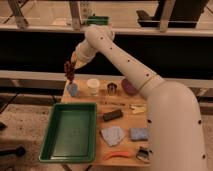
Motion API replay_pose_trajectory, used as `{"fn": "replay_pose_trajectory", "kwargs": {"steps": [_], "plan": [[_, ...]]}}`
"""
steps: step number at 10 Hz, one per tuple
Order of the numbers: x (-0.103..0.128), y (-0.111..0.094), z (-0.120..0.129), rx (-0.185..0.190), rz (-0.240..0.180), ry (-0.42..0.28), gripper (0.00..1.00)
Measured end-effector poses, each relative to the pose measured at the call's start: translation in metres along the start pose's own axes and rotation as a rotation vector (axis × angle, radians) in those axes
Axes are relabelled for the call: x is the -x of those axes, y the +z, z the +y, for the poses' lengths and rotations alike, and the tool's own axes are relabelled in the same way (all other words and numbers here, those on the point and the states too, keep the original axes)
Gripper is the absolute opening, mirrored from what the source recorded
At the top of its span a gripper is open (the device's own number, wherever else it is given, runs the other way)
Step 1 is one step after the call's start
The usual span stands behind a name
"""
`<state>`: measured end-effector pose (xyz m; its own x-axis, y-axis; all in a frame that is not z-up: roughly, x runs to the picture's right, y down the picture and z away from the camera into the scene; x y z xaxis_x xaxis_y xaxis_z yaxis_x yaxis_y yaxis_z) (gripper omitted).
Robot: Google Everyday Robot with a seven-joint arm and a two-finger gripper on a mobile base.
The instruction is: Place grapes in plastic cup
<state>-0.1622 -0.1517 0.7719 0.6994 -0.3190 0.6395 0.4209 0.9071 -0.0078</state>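
The pincer [72, 63] is clamped on the grapes [69, 71], which hang just under it in the air. The plastic cup [73, 90] stands almost straight below on the table [130, 119], with no grapes in it; lowering and release remain

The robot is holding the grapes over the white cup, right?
No. The camera view shows the gripper holding the grapes over the blue-grey plastic cup; the white cup stands beside it, to the right.
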Motion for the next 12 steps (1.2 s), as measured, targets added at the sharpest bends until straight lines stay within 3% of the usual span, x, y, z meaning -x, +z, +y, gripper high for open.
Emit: {"fn": "replay_pose_trajectory", "kwargs": {"steps": [7,12], "plan": [[0.006,0.029,-0.012,0.013,-0.015,-0.056,0.03],[0.004,0.051,-0.006,0.021,-0.027,-0.068,0.03]]}}
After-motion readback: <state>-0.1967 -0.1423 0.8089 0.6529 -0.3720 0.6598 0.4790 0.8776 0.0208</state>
